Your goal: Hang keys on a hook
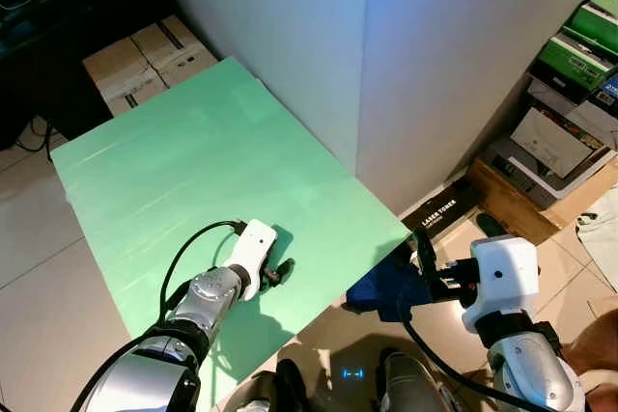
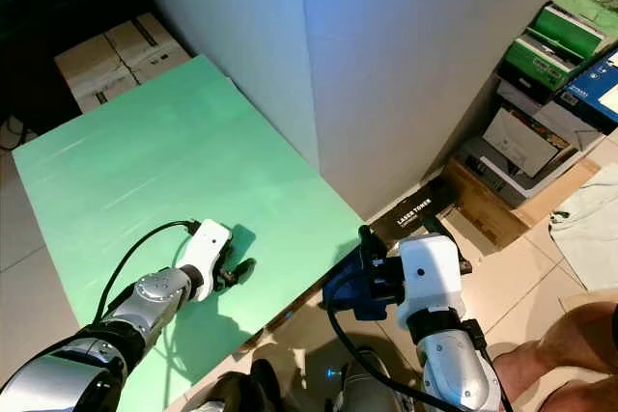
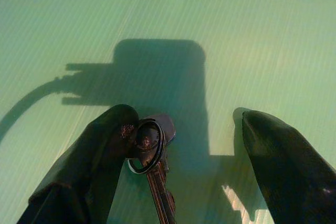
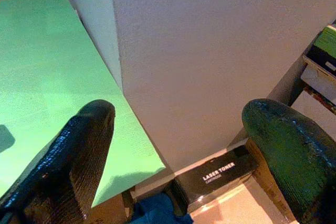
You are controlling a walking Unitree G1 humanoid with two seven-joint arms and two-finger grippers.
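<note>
I've got the left gripper [image 3: 181, 145] down on the green board [image 1: 193, 151], fingers spread wide, with the keys [image 3: 153, 156] lying flat on the board against the inside of one finger [image 3: 100, 150] rather than centred in the gap. The ring sits right at that fingertip and the key blade points back toward the wrist. If I close from here, I'd guess the far finger sweeps across and just pushes the ring sideways, or the tips pinch only the thin ring edge (which would slip once lifted). The keys lie so flat that the tips may ride over them. My right gripper [image 4: 178, 145] hangs off the board's edge near the white wall [image 1: 425, 74], also spread wide and empty, above a black toner box [image 2: 420, 207]. I can't spot any hook yet, so hanging comes later
</note>
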